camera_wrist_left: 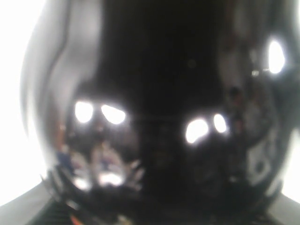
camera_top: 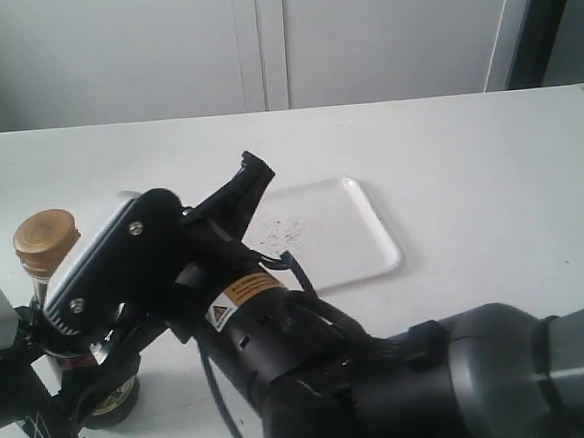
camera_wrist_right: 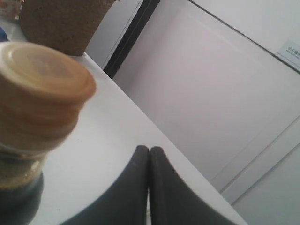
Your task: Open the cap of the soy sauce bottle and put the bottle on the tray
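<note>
Cap [camera_top: 46, 239]: closed, on soy sauce bottle [camera_top: 112, 400], near left.
Right fingers [camera_wrist_right: 149, 161]: pressed together, empty.
Left fingers: gripping soy sauce bottle.
Risk: nudging cap sideways topples bottle.

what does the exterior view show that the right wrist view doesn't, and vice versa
Only the exterior view shows the tray, lying flat with only small dark specks on it, and the left gripper holding the soy sauce bottle. Only the right wrist view shows the right gripper with fingertips pressed together, holding nothing, and a cork-textured thing behind. Both show the closed cap and the table.
</note>
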Robot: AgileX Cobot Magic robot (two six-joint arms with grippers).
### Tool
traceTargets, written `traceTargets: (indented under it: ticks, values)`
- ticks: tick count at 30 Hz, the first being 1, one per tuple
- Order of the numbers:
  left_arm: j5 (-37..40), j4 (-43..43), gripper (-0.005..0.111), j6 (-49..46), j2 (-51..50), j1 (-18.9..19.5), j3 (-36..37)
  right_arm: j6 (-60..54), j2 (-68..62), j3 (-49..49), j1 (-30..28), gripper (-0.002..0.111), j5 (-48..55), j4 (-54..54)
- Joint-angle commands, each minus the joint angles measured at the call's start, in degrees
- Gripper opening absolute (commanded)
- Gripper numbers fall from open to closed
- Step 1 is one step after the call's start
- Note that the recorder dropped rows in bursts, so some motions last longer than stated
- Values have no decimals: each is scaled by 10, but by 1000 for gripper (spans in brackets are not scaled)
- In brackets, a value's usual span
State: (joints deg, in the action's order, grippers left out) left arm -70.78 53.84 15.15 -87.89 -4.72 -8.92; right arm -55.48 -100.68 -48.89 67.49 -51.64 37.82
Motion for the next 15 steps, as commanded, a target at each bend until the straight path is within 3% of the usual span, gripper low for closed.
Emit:
traceTargets:
  ticks: [1,15]
  values:
    - [8,19,0,0,-1,0,1,-103,-16,-31,24,0,-11,54]
    - [8,23,0,0,-1,0,1,-167,-39,-77,46,0,7,102]
